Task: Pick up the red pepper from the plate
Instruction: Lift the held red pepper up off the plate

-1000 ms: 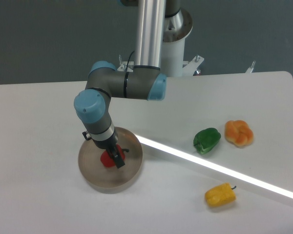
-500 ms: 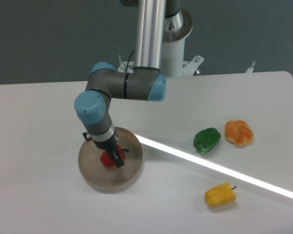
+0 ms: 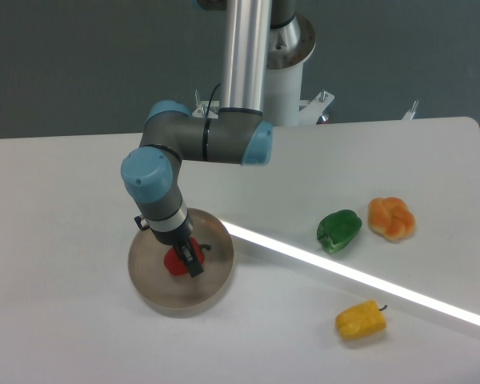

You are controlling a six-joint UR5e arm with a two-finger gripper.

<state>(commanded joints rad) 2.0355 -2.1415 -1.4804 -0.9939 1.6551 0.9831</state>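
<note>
Down on the plate, the black two-finger claw (image 3: 191, 260) sits right against the small glossy red bell pepper (image 3: 176, 261), one dark finger (image 3: 194, 264) crossing the pepper's 3 o'clock side. Whether it has clenched on the fruit, I cannot tell; the second finger is hidden. The pepper lies just at the claw's 9 o'clock, touching it, near the middle of the round translucent beige-tan plate (image 3: 155, 294). Its thin dark stem pokes out past the claw toward 3 o'clock; the body is too covered to call a long axis. What shows is shiny, saturated red, rounded. Out from the plate, across the white worktop (image 3: 56, 184): a green bell pepper (image 3: 338, 230) far off at 3 o'clock, an orange lobed pepper (image 3: 392, 218) just beyond it, and a yellow pepper (image 3: 361, 320) toward 4 o'clock. A bright stripe of light (image 3: 360, 278) cuts between them.
</note>
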